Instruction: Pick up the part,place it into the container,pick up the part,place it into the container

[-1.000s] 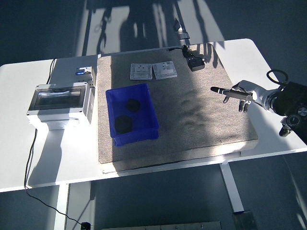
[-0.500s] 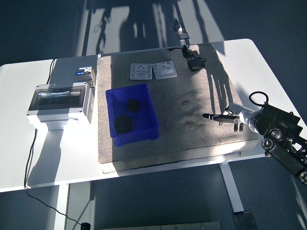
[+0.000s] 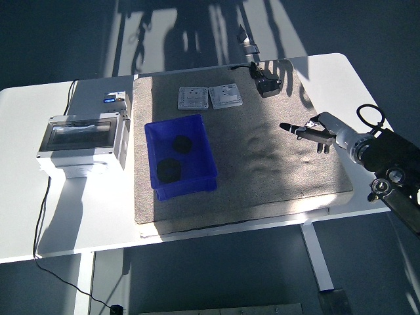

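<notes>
- So the right hand (image 3: 307, 130) has come back up and a bit farther away than half a second ago, when it sat lower and nearer the mat's near right corner; it's now over the right side of the mat with nothing in it
- fingers loosely spread, one dark-tipped finger poking left, not clamped on anything
- left arm isn't in view at all
- both parts are already down in the blue container (image 3: 181, 157): one dark part (image 3: 181, 143) toward the far end, the other dark part (image 3: 170, 168) toward the near end, lying apart from each other
- my read: both placements are done and the arm is just wandering off, no loose parts left on the mat that I can see
- materials: container is a glossy blue plastic bin, rectangular with a raised rim; the parts look like flat, roundish, matte black lumps
- grey mat (image 3: 262, 170) looks like fuzzy carpet or felt, rumpled with soft dents on the right
- white bench (image 3: 92, 216) is smooth and hard, broadly sunlit with a few shadows on it
</notes>
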`<state>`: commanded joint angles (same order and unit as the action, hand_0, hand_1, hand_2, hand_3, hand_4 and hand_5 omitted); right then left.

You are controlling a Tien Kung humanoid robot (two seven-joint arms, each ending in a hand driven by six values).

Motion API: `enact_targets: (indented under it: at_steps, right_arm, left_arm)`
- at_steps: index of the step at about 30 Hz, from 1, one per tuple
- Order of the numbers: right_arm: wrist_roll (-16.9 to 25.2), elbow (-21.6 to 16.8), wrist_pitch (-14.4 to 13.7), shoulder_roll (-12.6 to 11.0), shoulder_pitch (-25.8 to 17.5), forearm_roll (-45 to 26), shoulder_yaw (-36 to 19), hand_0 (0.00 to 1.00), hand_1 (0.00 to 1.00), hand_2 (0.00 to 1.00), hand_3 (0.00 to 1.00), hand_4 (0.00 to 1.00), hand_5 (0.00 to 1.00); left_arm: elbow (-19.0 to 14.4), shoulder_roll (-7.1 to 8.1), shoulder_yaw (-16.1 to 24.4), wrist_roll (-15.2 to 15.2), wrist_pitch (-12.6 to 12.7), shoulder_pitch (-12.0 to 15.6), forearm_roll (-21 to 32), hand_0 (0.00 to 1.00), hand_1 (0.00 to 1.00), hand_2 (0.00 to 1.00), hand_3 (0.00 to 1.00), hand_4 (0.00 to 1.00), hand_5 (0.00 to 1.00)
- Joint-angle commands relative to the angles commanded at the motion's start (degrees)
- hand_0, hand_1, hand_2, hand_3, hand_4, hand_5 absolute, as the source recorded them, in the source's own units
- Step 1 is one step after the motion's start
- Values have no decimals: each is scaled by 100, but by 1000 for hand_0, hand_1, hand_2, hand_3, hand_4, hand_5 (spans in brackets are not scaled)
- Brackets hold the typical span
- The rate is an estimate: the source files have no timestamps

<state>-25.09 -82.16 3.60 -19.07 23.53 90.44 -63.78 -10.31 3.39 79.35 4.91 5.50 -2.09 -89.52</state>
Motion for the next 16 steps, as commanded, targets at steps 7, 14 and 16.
enact_targets:
  at_steps: [7,14,16]
  right_arm:
    - [1334,559,-1118,62,-491,-1307,-313,405,311,729,427,960,762]
    - [2789,1138,-1530,597,-1240,-2780,-266,499,332,734,910,966,663]
    - [3185,1272,-1469,738,-1373,-3185,-226,499,332,734,910,966,663]
  left_arm:
    - [0,-22,-71,-17,37,5,129,658,663,629,356,754,908]
    - [0,-66,-164,-11,49,33,270,658,662,629,356,755,904]
    - [0,-82,-177,-3,38,31,262,658,662,629,356,755,904]
